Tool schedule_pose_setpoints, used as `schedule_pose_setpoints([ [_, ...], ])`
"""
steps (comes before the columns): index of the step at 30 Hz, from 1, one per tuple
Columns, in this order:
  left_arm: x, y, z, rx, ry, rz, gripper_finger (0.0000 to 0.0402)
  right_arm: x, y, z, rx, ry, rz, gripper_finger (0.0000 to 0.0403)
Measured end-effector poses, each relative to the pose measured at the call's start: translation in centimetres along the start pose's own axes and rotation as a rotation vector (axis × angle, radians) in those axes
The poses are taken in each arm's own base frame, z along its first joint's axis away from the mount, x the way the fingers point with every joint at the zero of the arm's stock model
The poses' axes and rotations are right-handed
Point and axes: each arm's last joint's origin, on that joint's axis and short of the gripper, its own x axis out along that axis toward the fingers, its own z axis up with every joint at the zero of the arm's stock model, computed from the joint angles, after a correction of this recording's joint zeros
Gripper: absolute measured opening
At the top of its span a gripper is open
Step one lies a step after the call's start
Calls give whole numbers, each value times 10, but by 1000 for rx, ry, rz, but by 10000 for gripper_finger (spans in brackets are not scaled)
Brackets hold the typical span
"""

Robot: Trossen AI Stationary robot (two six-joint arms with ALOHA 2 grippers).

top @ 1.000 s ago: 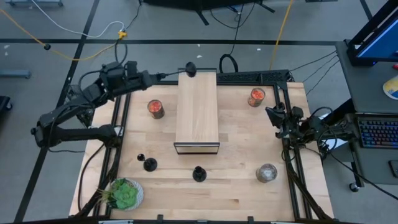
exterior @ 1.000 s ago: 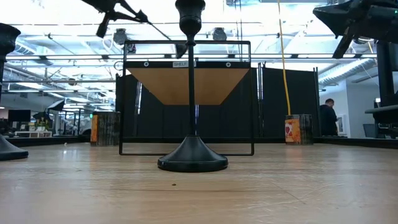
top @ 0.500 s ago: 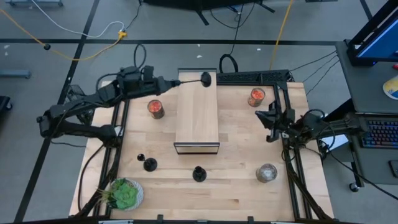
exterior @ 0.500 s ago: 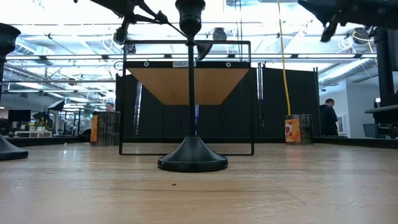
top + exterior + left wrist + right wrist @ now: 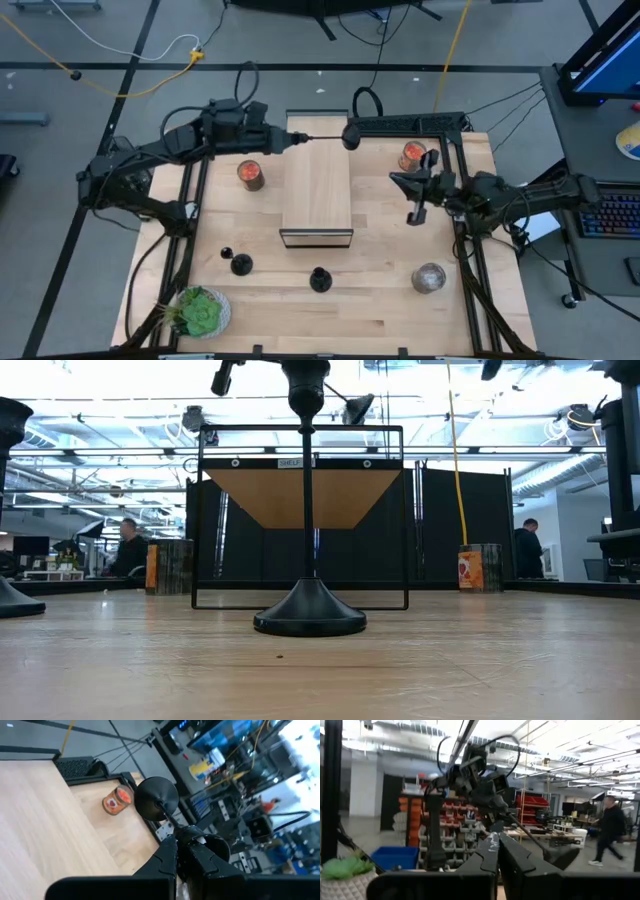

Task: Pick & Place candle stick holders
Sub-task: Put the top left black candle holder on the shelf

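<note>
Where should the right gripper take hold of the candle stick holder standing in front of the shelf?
Probably the thin stem of the candle stick holder, approached from the right gripper's side. It stands upright on a wide base, and the stem is its only narrow part.

The left gripper (image 5: 292, 141) has carried its candle stick holder (image 5: 349, 135) rightward across the wooden shelf's (image 5: 317, 180) far end. The right gripper (image 5: 413, 197) has swung inward over the worktop (image 5: 380, 260).

A light wooden shelf (image 5: 317, 178) is standing mid-table. Two red-orange jars (image 5: 250, 175) (image 5: 412, 155) are flanking it. A clear greyish jar (image 5: 429, 278) and a potted plant (image 5: 200, 311) are sitting near the front edge.
</note>
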Motion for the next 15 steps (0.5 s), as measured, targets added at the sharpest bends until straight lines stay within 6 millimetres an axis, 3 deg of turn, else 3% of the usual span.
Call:
schedule_pose_setpoints([
  [8,13,-21,5,64,70,52,10,31,5,12,-92,152,-49,0],
  [15,23,-25,-3,72,117,64,10,54,8,17,-208,215,-44,5],
])
